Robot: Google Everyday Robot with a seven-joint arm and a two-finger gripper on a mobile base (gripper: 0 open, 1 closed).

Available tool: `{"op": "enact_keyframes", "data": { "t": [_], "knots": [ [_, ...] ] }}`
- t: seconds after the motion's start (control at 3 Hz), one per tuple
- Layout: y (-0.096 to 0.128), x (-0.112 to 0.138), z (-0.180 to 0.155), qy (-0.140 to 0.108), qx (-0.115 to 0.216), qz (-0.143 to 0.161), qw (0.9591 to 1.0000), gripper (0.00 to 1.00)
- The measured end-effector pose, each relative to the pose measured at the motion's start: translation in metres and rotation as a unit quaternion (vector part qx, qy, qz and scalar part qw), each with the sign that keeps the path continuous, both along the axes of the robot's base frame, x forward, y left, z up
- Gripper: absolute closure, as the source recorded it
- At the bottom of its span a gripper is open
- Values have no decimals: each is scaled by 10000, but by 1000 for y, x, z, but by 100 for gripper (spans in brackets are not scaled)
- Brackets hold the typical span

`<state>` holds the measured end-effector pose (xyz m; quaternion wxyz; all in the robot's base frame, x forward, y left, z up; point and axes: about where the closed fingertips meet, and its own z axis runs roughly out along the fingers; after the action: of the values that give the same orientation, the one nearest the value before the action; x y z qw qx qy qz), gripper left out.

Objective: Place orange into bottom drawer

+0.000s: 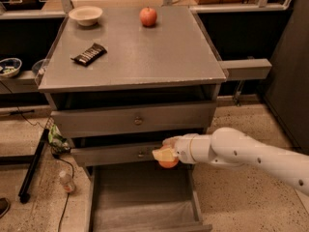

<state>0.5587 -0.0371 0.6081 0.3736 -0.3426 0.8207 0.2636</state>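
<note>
- One tool (165, 154), on a white arm reaching in from the right. It sits below the bench's near edge, just in front of the middle drawer's face, and is clenched on the orange.
- One orange (169, 164), held in the tool with only its underside showing beneath the fingers. It hangs over the rear right of the bottom drawer, clear of the floor.
- One bottom drawer (135, 197), pulled out under the bench's near edge, with a grey floor and low sides.
- One middle drawer (120, 153) with a small knob, its front close behind the tool.
- Three items on the bench (145, 57), none wanted: a bowl (85, 15) at the far left corner, an apple (148, 16) at the far edge, and a wrapped bar (89, 53) towards the left edge.
- Step in hand, as judged: lowering for release.
  - Draw the tool forward, off the middle drawer's front and towards the tray's centre.
  - Descend until the fruit nearly meets the floor, then open.
  - A round fruit rolls, so a low, central release should keep it inside the shallow walls.
</note>
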Motion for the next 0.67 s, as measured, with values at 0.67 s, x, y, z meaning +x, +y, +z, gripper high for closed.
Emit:
{"op": "enact_keyframes", "data": {
  "t": [0.67],
  "knots": [
    [2,-5,-29,201,89,-121,9997,100]
  ]
}}
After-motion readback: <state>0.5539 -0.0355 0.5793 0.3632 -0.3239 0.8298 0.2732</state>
